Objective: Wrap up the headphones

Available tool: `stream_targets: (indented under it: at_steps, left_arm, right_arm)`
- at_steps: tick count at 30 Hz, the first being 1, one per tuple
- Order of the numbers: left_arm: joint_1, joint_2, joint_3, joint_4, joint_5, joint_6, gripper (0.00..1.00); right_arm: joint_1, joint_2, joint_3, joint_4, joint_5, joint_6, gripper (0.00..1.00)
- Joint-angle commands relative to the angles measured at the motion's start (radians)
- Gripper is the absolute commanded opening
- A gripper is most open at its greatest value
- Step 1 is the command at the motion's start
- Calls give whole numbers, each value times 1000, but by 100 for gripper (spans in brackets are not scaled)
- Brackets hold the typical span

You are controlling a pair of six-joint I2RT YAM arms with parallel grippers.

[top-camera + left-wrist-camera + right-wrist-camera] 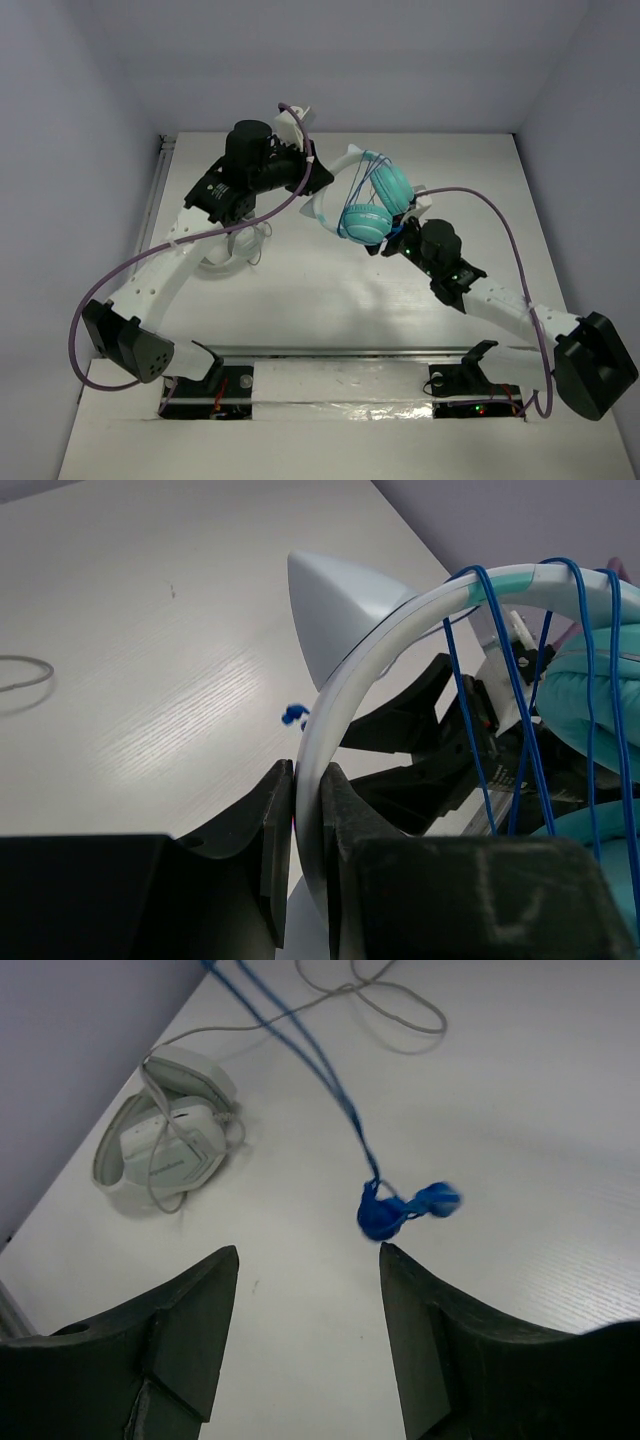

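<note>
One headphones (378, 198), two teal cups (364, 223); left fingers (274, 865) pinching headband (345, 692); right fingers (188, 1325) spread, seemingly empty.

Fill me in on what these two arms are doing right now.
They are wrapping the headphones. The left gripper is shut on the white headband and holds the set by it. The blue cable already loops several times over the headband and teal ear cups. Its bunched loose end hangs just ahead of the right gripper, which is open and holds nothing. A separate white headset lies on the table.
</note>
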Motion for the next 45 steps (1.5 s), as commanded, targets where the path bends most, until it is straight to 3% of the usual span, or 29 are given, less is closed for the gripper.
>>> stream_targets:
  at_steps: [1,6,13,17,20,21,28,32,34,45]
  left_arm:
    - [-5,-71,44,60,22,-26,0]
    - [-5,-68,44,52,28,-23,0]
    - [-5,-53,71,41,18,-9,0]
    - [-5,-48,59,53,34,-14,0]
    - [-5,-60,35,69,42,-24,0]
    - [-5,-66,29,67,42,-26,0]
    - [-5,-73,32,58,32,-29,0]
    - [-5,-60,45,96,-16,-55,0]
    - [-5,-39,45,124,-33,-90,0]
    - [-5,131,27,395,-211,-294,0]
  right_arm:
    - [-1,46,85,57,44,-57,65]
    - [-1,46,107,36,151,-81,64]
    - [-1,13,69,-4,145,-41,55]
    - [-1,39,72,29,113,-44,63]
    - [-1,94,96,88,58,-46,62]
    - [-1,106,101,103,26,-46,61]
    - [-1,169,112,209,5,-34,21]
    - [-1,145,72,206,-33,11,19]
    - [-1,114,35,212,-59,41,12]
    - [-1,16,-69,240,-174,288,8]
